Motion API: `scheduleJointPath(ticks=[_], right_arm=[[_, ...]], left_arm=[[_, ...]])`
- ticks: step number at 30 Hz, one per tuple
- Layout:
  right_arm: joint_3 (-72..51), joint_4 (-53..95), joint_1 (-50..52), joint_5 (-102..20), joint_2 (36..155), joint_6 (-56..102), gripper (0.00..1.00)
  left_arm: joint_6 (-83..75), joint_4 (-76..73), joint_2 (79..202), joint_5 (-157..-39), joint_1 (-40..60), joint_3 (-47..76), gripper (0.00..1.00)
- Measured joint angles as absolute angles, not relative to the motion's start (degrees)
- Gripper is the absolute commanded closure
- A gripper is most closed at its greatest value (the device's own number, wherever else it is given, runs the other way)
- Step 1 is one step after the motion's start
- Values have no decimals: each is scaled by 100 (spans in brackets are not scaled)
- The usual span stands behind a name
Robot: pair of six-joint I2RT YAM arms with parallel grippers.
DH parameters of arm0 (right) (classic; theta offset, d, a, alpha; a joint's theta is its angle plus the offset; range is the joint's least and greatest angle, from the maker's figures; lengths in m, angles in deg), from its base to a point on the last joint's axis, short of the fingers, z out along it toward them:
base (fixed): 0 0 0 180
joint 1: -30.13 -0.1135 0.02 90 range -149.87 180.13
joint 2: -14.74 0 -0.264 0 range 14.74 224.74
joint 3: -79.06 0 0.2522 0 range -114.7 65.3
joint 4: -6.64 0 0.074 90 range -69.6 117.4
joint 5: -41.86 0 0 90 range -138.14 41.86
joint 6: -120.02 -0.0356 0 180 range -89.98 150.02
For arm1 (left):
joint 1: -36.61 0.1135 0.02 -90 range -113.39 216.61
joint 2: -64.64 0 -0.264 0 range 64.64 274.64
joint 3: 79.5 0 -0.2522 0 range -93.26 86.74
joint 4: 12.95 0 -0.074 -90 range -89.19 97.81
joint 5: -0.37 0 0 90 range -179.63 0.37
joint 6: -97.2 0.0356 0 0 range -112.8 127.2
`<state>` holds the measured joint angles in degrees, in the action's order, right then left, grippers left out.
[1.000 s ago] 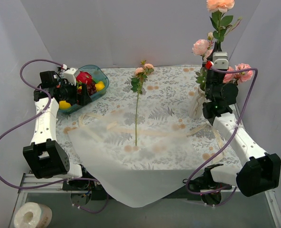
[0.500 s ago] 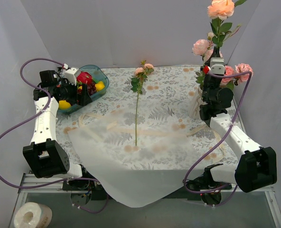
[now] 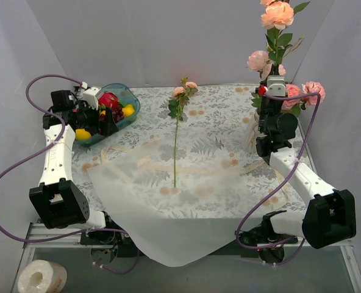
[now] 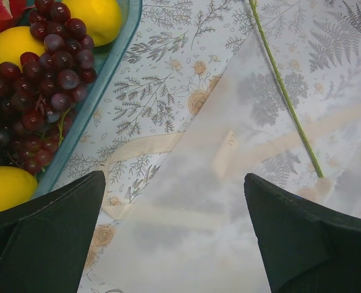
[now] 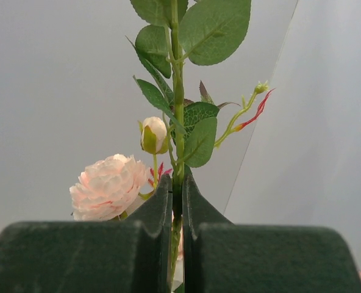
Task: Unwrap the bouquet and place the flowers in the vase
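My right gripper [image 3: 274,73] points upward at the back right, shut on the green stem [image 5: 178,183] of a peach rose flower [image 3: 277,14] held high. A pink bloom [image 5: 107,186] and a bud [image 5: 153,134] show behind the fingers. The white vase [image 3: 251,133] stands just left of the right arm, partly hidden, with pink blooms [image 3: 258,60] above it. One flower stem [image 3: 175,141] lies on the table. The bouquet's white paper [image 3: 159,204] lies spread flat. My left gripper [image 3: 109,121] hangs open over the paper's edge [image 4: 186,232].
A blue-green bowl of fruit [image 3: 127,97] sits at the back left, its rim [image 4: 116,58] close to my left fingers. Cream ribbon [image 4: 145,145] lies on the floral tablecloth. A roll of white paper rests below the table's front edge.
My right gripper has moved down a little with the rose, and the bloom now leans left. The left arm has not moved.
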<state>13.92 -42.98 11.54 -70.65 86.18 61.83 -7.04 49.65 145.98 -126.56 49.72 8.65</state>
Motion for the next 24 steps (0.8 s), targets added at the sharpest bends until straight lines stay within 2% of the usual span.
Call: scheduleJointPath(ticks=[3,6,7,9,10,13,15,24], right_arm=[[1510,-4136,1154,-7054,8508,6119,98],[1659,-3974,1141,-7058,8373,5971,85],[1694,-3928,1126,-7060,8340,5918,70],[1781,-3817,1095,-7108,8261,5805,53],[1823,-3736,1084,-7128,8216,5746,40],[1838,-3402,1047,-7202,8078,5608,29],[1838,-3170,1019,-7228,7940,5532,23],[1637,-2427,905,-7196,7298,5223,18]], left_arm=[[-693,4963,14598,-12654,4972,865,2],[-702,4941,14598,-12656,4972,865,2],[-711,4924,14598,-12658,4972,865,2],[-717,4922,14598,-12671,4972,857,2],[-720,4924,14598,-12680,4972,843,2],[-724,4917,14598,-12713,4972,793,2],[-724,4900,14598,-12726,4972,784,2],[-735,4906,14598,-12765,4972,769,2]])
